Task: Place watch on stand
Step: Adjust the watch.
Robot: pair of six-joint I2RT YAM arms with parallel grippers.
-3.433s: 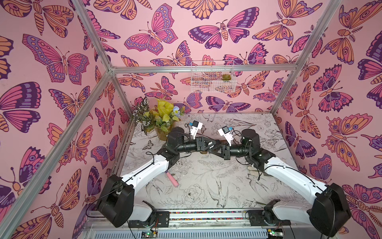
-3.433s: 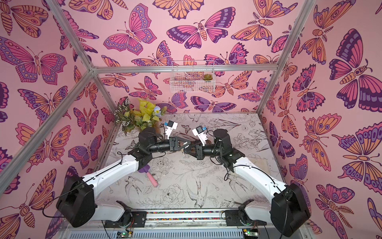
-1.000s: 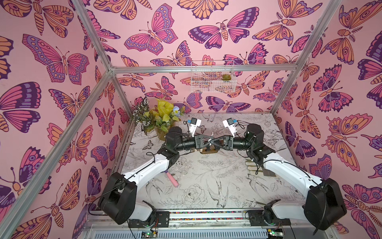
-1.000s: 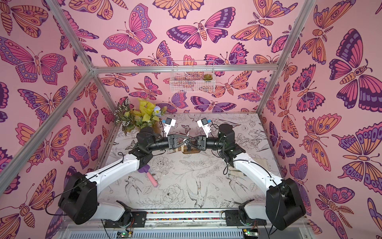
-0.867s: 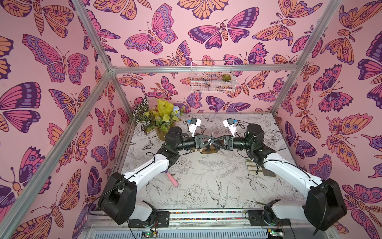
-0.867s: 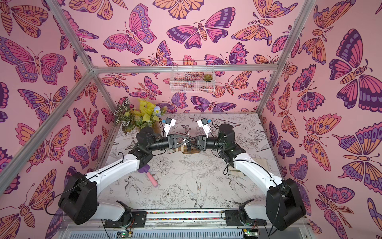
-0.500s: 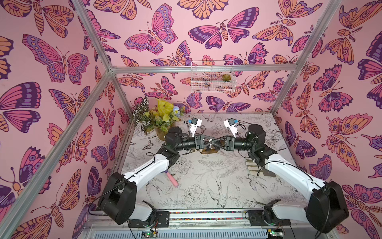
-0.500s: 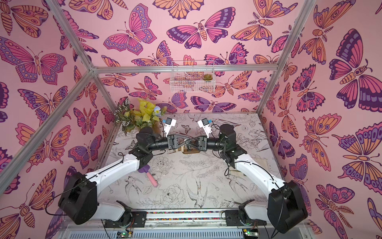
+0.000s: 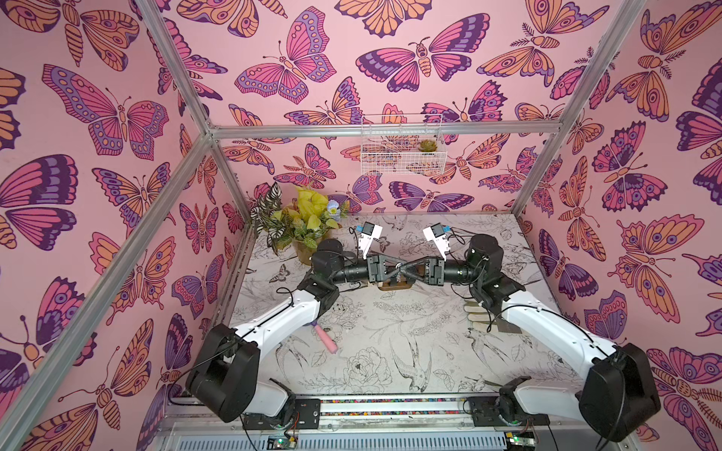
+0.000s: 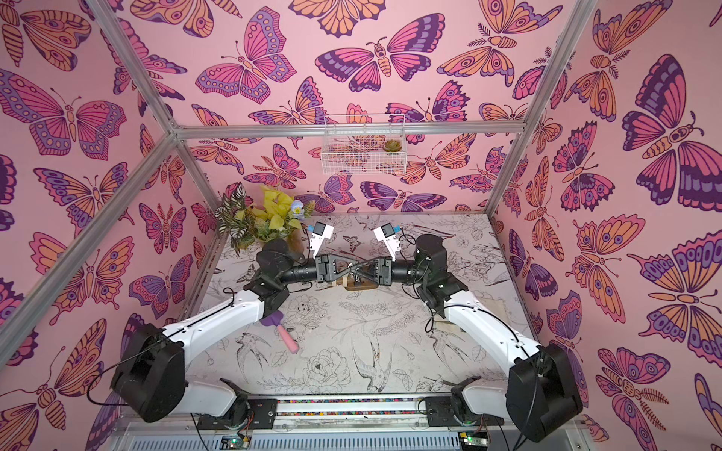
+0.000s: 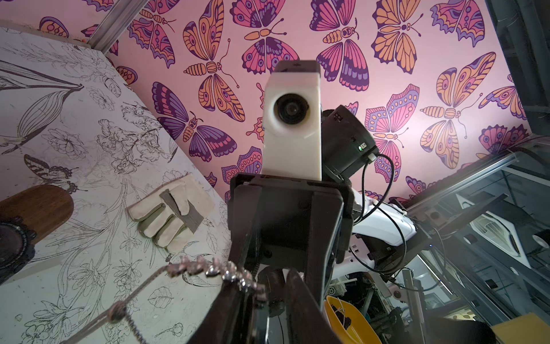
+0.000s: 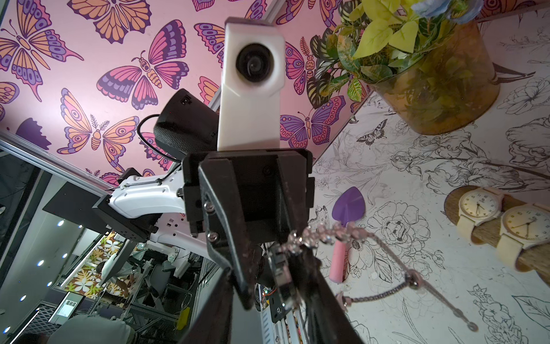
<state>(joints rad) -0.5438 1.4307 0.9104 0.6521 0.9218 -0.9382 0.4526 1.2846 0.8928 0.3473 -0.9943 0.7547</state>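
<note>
Left pincer, right pincer reached stand; both parted, watch chain draped across.

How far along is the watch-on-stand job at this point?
Done: two cream watches already sit strapped around the bar of the wooden stand. In hand: a jewelled chain band hangs stretched between the left claw and right claw, not yet on the bar. Left: slip it over the bar's end and release.

White links, black joints, black cables, white wrist cameras, black fingers.
</note>
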